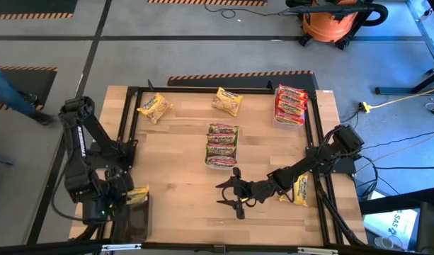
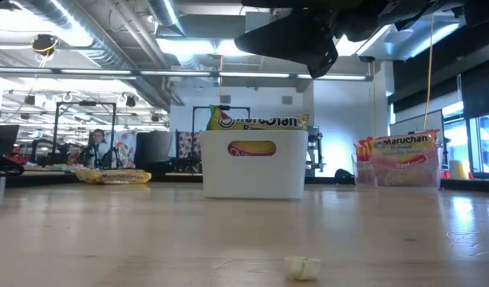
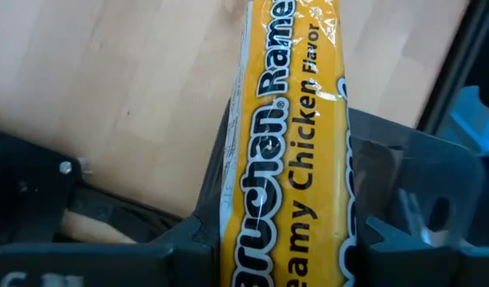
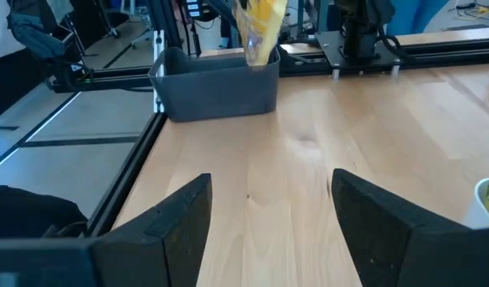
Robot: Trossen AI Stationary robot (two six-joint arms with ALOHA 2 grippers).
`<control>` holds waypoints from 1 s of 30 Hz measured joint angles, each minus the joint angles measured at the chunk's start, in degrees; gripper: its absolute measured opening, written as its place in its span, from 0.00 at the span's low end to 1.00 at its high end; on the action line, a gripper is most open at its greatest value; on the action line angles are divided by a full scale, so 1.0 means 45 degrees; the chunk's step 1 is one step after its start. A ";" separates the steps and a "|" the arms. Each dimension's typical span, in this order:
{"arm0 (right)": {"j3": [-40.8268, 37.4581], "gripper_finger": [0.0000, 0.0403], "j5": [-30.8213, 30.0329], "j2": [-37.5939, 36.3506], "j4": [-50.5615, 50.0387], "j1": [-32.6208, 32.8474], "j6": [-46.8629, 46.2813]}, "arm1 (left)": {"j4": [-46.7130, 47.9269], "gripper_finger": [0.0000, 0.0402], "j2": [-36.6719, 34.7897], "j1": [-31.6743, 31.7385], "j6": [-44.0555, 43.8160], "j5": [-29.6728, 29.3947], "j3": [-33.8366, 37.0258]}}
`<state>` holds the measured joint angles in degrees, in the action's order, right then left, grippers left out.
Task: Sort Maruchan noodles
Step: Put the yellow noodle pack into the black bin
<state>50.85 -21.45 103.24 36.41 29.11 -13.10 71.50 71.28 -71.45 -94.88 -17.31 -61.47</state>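
Left wrist view: left claw [image 3: 284,239] grips a yellow packet [image 3: 288,135].

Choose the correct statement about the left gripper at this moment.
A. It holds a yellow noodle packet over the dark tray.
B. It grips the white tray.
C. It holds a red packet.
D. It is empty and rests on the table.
A: the left gripper is closed on a yellow noodle packet, which hangs above the dark tray at the table's corner.

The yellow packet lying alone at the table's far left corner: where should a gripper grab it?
Probably from straight above, fingers closing across the narrower width of the yellow packet. It lies flat and askew on the table with bare wood all round, so nothing blocks a descent; turn the wrist to match its slant.
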 joint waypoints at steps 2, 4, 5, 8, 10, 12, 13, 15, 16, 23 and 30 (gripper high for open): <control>0.0000 0.59 0.0011 0.0005 -0.0006 -0.0075 -0.0008 | -0.0613 0.31 0.0015 -0.0061 -0.0058 -0.0218 0.0611; 0.0000 0.59 0.0108 0.0005 -0.0006 -0.0080 -0.0075 | -0.1490 0.31 0.0015 -0.0066 0.0028 -0.0634 0.1267; 0.0000 0.59 0.0120 0.0005 -0.0007 -0.0080 -0.0083 | -0.1904 0.31 0.0015 -0.0066 0.0143 -0.0703 0.1584; 0.0000 0.59 0.0126 0.0005 -0.0006 -0.0085 -0.0087 | -0.2629 0.31 0.0015 -0.0061 0.0144 -0.0855 0.2565; 0.0000 0.59 0.0126 0.0005 -0.0011 -0.0083 -0.0087 | -0.3182 0.31 0.0020 -0.0066 0.0271 -0.1274 0.3187; 0.0000 0.59 0.0092 0.0005 -0.0007 -0.0085 -0.0088 | -0.3549 0.31 0.0011 -0.0061 0.0448 -0.1683 0.3635; 0.0000 0.59 0.0054 0.0005 -0.0011 -0.0085 -0.0088 | -0.3674 0.31 0.0012 -0.0058 0.0503 -0.1808 0.3843; 0.0000 0.59 0.0019 0.0005 -0.0011 -0.0085 -0.0097 | -0.3790 0.31 0.0020 -0.0061 0.0671 -0.2130 0.4148; 0.0000 0.59 0.0014 0.0005 -0.0011 -0.0085 -0.0111 | -0.3925 0.31 0.0021 -0.0066 0.0834 -0.2409 0.4226; 0.0000 0.59 0.0009 0.0005 0.0023 -0.0085 -0.0336 | -0.4181 0.31 0.0020 -0.0061 0.1558 -0.3584 0.4755; 0.0000 0.59 0.0145 0.0005 0.0033 -0.0085 -0.0461 | -0.4142 0.38 0.0020 -0.0056 0.1883 -0.4035 0.5228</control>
<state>50.85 -20.80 103.26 36.55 28.73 -15.18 52.86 71.37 -71.70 -86.41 -35.46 -37.94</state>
